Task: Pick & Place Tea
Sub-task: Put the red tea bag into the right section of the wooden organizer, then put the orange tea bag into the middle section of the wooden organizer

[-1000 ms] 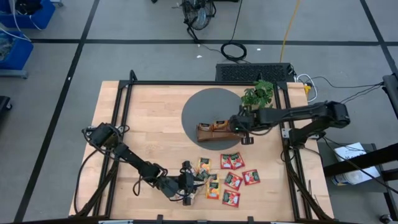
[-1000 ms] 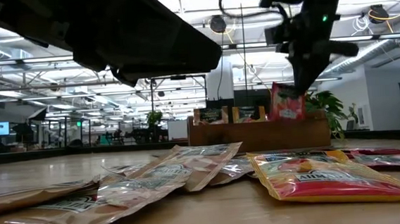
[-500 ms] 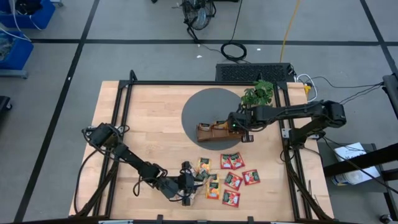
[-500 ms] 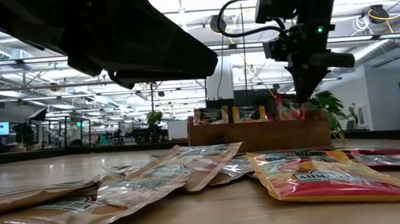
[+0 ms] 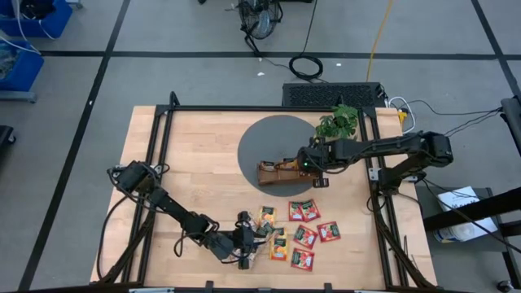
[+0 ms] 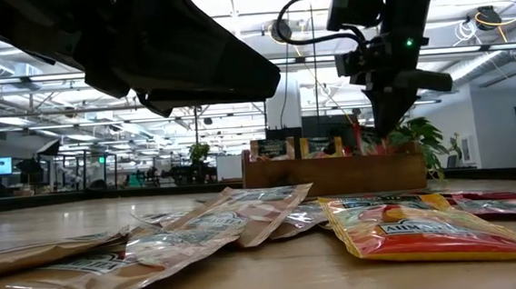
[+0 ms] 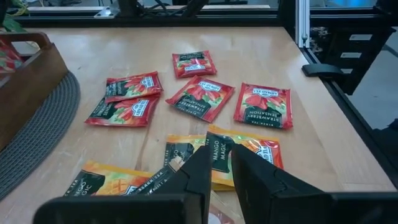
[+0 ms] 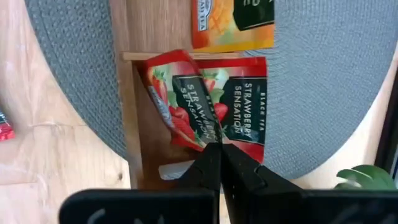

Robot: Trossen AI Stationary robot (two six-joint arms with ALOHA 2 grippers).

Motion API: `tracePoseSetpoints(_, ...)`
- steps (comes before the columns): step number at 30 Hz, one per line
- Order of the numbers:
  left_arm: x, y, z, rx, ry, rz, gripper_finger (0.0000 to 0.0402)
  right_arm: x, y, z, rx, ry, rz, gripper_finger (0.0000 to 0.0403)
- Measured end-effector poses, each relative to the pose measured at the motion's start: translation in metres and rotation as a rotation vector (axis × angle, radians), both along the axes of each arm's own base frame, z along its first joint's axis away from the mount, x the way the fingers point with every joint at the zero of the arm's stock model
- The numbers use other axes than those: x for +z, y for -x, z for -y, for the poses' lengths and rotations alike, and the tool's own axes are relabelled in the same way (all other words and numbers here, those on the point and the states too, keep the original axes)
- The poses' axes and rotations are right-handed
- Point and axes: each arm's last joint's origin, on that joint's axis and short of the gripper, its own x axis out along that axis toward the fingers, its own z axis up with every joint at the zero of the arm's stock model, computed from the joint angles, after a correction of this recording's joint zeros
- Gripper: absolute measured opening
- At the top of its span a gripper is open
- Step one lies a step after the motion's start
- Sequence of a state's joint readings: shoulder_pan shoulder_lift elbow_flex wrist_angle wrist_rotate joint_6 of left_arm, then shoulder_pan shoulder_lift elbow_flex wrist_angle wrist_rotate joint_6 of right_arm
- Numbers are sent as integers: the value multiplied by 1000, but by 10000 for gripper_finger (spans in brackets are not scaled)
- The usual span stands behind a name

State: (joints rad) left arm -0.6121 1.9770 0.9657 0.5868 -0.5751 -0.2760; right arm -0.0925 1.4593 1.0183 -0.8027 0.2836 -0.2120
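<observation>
Wooden tray on grey mat, right gripper above its end slot, fingers pinched shut on red packet already low inside. Best to sink straight, release once seated, keeping clear of neighbouring packet and plant just behind. Left gripper over loose packets near front edge, fingers narrowly apart, apparently holding nothing.

The wooden tray is cut off by the frame edge in the wrist views, its other compartments visible in the high view.
</observation>
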Motion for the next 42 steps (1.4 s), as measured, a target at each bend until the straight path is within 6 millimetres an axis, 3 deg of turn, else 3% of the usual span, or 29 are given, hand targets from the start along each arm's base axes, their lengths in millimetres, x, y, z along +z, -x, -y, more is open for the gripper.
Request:
tracePoseSetpoints(6,0,0,0,0,0,0,69,-2,1,0,-6,-1,0,13)
tracePoseSetpoints(17,0,0,0,1,2,0,70,-2,1,1,-77,11,20,121)
tracePoseSetpoints(21,0,0,0,1,2,0,70,7,5,2,-102,91,52,144)
tracePoseSetpoints(25,0,0,0,5,14,0,70,26,11,-2,-150,65,182,155)
tracePoseSetpoints(29,0,0,2,-34,97,-12,70,43,17,-19,-134,-154,319,157)
tracePoseSetpoints(32,4,-2,7,-97,192,-27,69,42,13,-41,-61,-347,400,157)
tracePoseSetpoints(38,17,-6,24,-172,194,-45,69,3,5,-94,113,-617,523,157)
tracePoseSetpoints(42,17,-8,36,-210,160,-34,69,-17,9,-114,73,-714,590,157)
